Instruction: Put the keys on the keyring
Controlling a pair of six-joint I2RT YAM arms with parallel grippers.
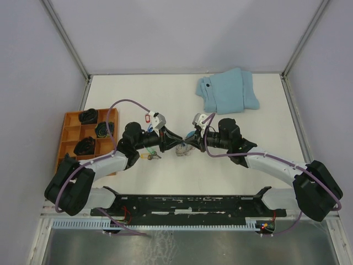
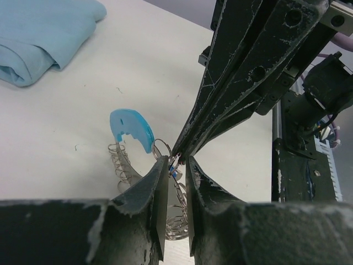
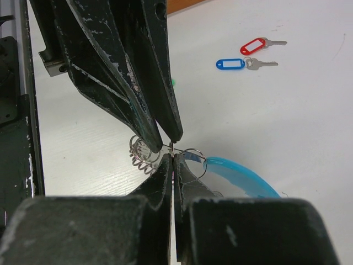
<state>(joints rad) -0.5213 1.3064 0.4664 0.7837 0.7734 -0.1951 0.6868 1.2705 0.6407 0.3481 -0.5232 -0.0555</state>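
Two tips touching: left gripper (image 2: 176, 161), right gripper (image 3: 172, 158) (at keyring (image 2: 131, 128)).

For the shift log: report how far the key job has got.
Done: no key visibly on the keyring. In hand: the left gripper and right gripper meet tip to tip at its coiled wire. Still to do: the red-tagged key and blue-tagged key lie loose on the table.
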